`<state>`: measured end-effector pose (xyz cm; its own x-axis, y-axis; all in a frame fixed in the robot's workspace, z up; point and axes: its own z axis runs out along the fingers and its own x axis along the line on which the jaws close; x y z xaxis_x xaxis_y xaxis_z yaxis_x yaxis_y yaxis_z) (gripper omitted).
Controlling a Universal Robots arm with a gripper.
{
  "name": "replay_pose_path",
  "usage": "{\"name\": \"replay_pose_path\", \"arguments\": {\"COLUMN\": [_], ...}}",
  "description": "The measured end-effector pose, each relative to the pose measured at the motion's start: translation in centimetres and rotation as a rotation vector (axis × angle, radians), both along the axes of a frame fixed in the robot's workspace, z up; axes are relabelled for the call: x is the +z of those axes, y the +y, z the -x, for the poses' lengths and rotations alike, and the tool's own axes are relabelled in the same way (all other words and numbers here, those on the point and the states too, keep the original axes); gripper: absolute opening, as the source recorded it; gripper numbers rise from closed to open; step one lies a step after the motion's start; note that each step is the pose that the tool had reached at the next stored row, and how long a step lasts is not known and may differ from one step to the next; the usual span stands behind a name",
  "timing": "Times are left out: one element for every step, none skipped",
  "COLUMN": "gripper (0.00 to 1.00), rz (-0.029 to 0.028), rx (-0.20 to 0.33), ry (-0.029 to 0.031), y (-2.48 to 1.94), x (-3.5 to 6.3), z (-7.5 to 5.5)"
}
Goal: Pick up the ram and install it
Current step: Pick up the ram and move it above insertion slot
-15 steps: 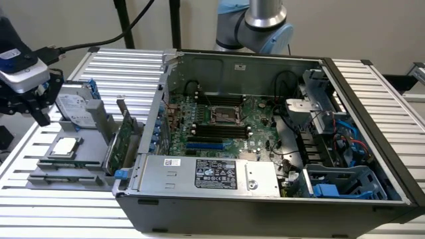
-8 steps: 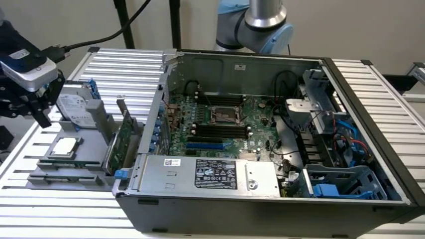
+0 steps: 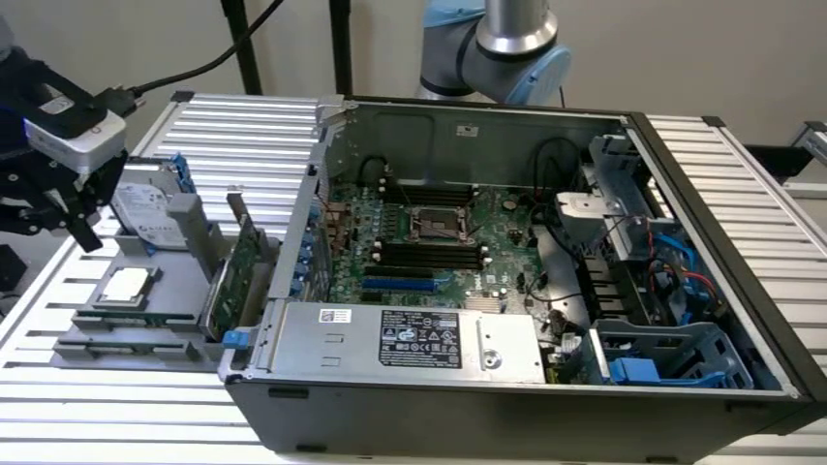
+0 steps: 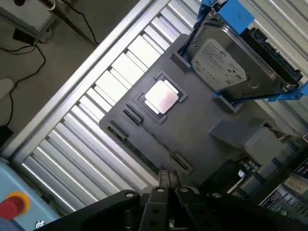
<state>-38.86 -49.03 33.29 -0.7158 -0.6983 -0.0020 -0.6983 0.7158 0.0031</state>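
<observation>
Slatted metal tabletop (image 3: 756,184), pale and ribbed. Carried a grey tray (image 3: 174,286) at the exterior view's left and a big open computer case (image 3: 517,417) just beside it, across the middle and right. Sat flat on the slats, tray edge close against the case's side wall; touching or not, could not tell.

Surface (image 3: 246,126): ribbed silver. Tray (image 4: 192,130): grey. Hard drive (image 4: 219,65): silver, blue frame. Motherboard (image 3: 505,218): green. Expansion card (image 3: 230,281): green, blue tab. Gripper (image 4: 168,180): black.
</observation>
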Motion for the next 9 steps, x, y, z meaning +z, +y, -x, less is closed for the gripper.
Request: {"name": "replay_pose_path", "arguments": {"gripper": [0.0, 0.0, 0.0, 0.0, 0.0, 0.0, 0.0, 0.0, 0.0], "rz": [0.0, 0.0, -0.0001, 0.0, 0.0, -0.0001, -0.0001, 0.0, 0.0], "rx": [0.018, 0.037, 0.054, 0.072, 0.09, 0.108, 0.126, 0.144, 0.163], "ry": [0.0005, 0.0009, 0.0014, 0.002, 0.0024, 0.0028, 0.0033, 0.0039, 0.0044], "y": [0.0, 0.0, 0.0, 0.0, 0.0, 0.0, 0.0, 0.0, 0.0], "x": [-0.06, -0.13, -0.18, -0.23, -0.3, -0.36, -0.42, -0.47, -0.53], "z": [0.0, 0.0, 0.0, 0.0, 0.0, 0.0, 0.0, 0.0, 0.0]}}
